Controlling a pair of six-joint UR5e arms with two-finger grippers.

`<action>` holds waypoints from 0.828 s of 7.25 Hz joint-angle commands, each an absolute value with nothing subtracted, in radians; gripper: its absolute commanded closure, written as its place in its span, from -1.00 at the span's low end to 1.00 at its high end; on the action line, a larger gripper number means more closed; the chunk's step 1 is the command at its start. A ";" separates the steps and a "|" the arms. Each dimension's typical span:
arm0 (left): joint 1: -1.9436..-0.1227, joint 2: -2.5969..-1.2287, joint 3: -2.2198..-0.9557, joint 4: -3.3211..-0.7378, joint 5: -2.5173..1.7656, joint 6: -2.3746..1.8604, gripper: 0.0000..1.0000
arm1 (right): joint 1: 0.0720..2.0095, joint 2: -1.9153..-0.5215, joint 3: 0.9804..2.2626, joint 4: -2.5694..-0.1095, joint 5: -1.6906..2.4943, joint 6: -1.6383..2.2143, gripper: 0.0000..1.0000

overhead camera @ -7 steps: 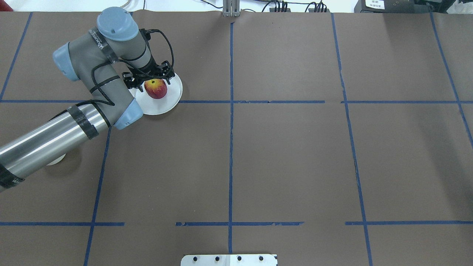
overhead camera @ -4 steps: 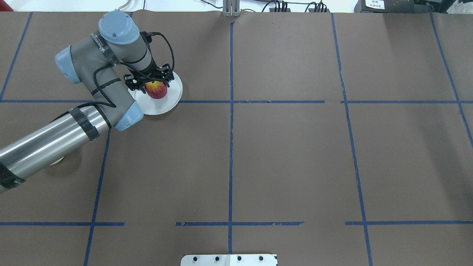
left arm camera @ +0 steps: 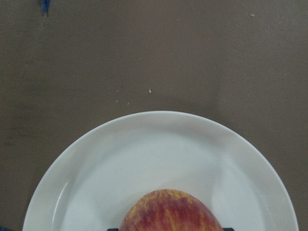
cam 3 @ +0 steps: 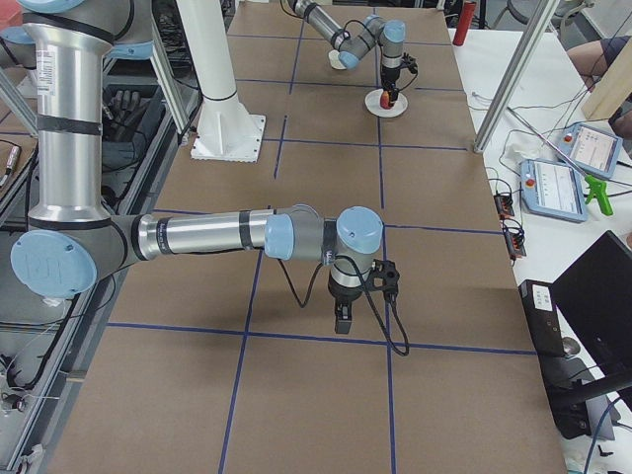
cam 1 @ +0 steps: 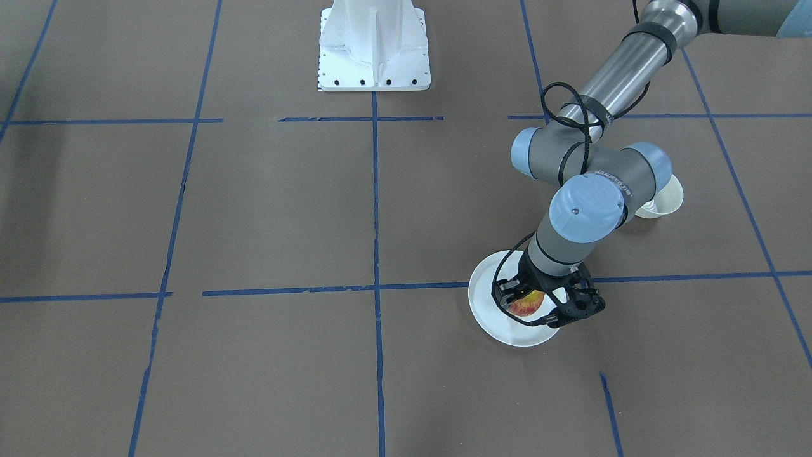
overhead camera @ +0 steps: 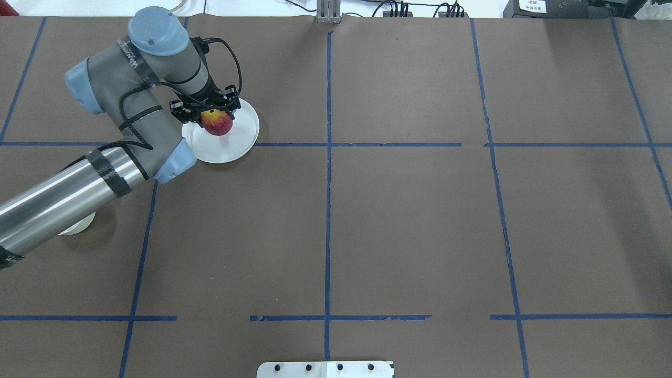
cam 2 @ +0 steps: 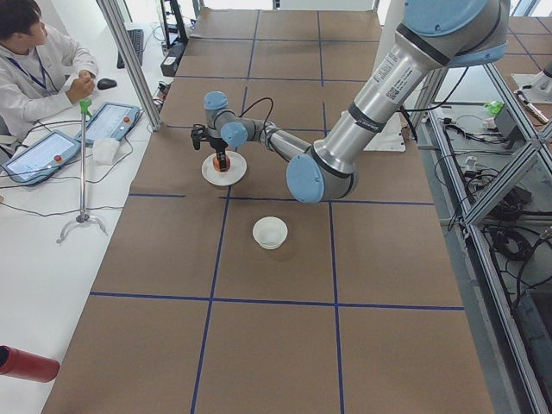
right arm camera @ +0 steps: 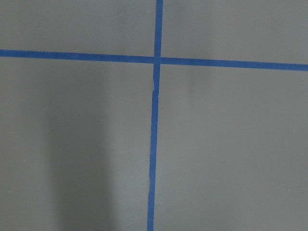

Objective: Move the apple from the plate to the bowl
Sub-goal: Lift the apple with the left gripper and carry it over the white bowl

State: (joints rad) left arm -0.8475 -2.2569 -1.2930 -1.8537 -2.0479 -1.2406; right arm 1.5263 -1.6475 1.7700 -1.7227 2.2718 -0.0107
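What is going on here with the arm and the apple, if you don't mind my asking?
The robot's left hand is closed around the apple over the white plate; whether the apple has cleared the plate's surface is hard to tell. The bowl sits empty nearer the robot, partly under the left arm. The right hand hangs over the table, well away.

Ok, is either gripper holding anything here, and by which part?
The left gripper grips the apple by its sides, at the plate. Nothing shows in the right gripper.
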 commanded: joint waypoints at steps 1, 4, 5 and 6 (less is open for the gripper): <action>-0.873 -2.003 -1.699 -1.749 -2.051 -1.148 1.00 | 1.526 -1.647 1.770 -1.723 2.272 -0.011 -1.00; -0.926 -1.690 -1.923 -1.723 -2.057 -0.937 1.00 | 1.526 -1.647 1.770 -1.723 2.272 -0.011 -1.00; -0.928 -1.601 -1.952 -1.726 -2.056 -0.890 1.00 | 1.526 -1.647 1.770 -1.723 2.272 -0.011 -1.00; -0.928 -1.542 -1.951 -1.770 -2.056 -0.887 1.00 | 1.526 -1.647 1.769 -1.723 2.272 -0.011 -1.00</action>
